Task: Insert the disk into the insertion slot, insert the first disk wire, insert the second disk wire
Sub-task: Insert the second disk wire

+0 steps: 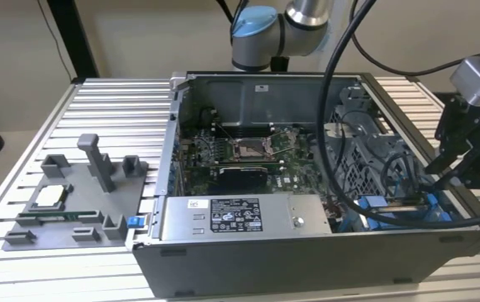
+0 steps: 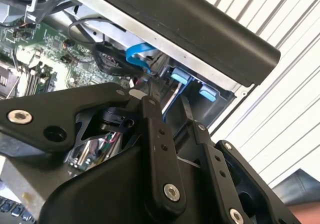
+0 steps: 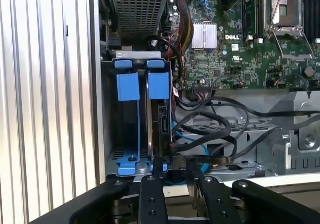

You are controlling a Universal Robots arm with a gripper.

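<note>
The disk (image 3: 160, 118) stands on edge in the insertion slot (image 3: 111, 134), a grey bay at the case's corner. Its blue caddy tab (image 3: 159, 86) sits beside a second blue latch tab (image 3: 127, 86). In the first wrist view my gripper (image 3: 175, 166) hovers at the bay's near end, right by the disk's rear edge. A blue wire (image 3: 202, 151) and black wires (image 3: 215, 129) loop beside the disk and run under the gripper. In the second wrist view the gripper (image 2: 169, 106) is close to the blue wire (image 2: 137, 54) and the blue tabs (image 2: 180, 75). In the exterior view the gripper (image 1: 441, 182) reaches into the case's right side.
The open computer case (image 1: 307, 264) lies on a slatted metal table (image 1: 114, 107). A labelled power-supply box (image 1: 244, 217) and the motherboard (image 1: 248, 151) fill its middle. A grey fixture (image 1: 72, 201) with parts stands at the exterior view's left. Thick black cables (image 1: 332, 126) hang over the case.
</note>
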